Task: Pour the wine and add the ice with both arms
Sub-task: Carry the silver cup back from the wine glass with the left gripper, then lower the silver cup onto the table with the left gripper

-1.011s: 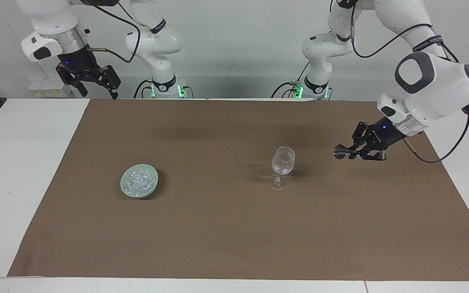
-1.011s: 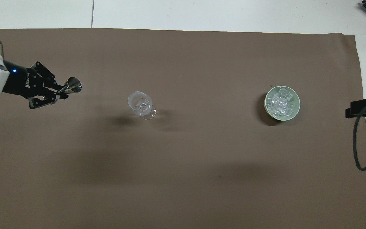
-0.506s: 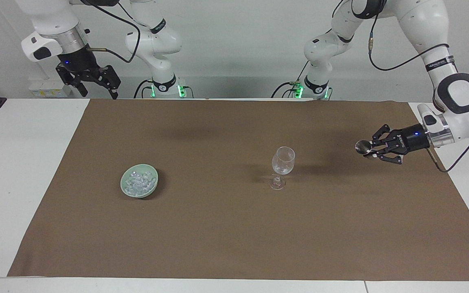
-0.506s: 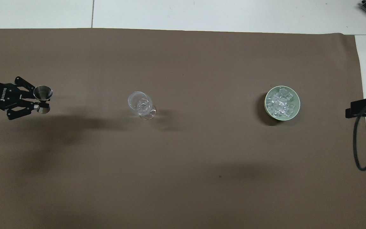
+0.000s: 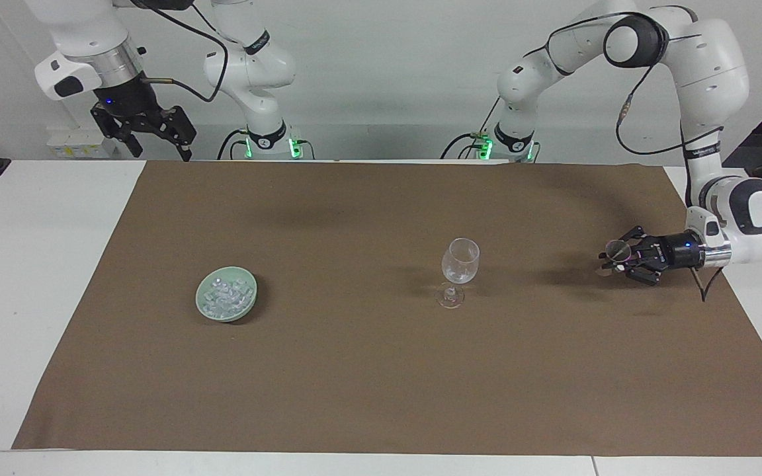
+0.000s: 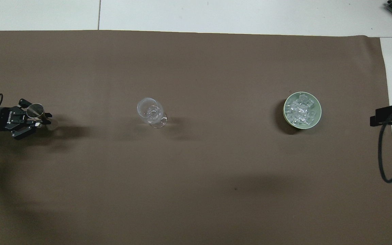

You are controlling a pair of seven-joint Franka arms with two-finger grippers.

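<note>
Both views bright, even, diffuse light from above; no hard hotspots. Brown mat [image 5: 354, 370] is matte, no glare; white table [image 5: 24, 277] reads bright but not blown out. Soft-edged shadows on the mat: broad faint patches nearer the robots, a darker one beside the green dish [image 6: 302, 110], a soft one by the wine glass [image 5: 459, 271], another under the left gripper [image 5: 616, 259]. Glass shows small highlights. Focus sharp across frames, no motion blur, straight mat edges, little distortion.
</note>
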